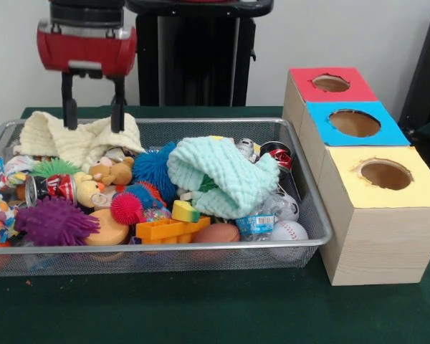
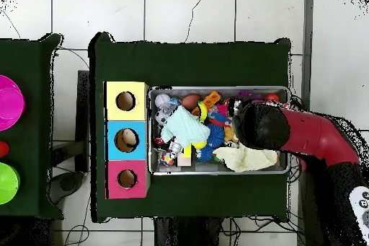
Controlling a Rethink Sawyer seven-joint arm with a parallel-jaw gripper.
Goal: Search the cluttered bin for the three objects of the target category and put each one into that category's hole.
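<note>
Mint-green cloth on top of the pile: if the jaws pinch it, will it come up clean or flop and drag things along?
The mint-green cloth is crumpled in soft folds, so it will probably sag and hang down when lifted. It drapes over toys in the bin, so an edge may tug small things such as the yellow block. It looks light for its size.

Green-covered table (image 1: 201, 308) carries wire bin (image 1: 165, 254) under gripper (image 1: 93, 115); 3 boxes in a row (image 1: 376, 236) off to one side.

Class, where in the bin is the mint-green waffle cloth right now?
In the front view, the mint-green cloth lies heaped right of centre in the bin, beside a blue spiky ball and above a baseball.
</note>
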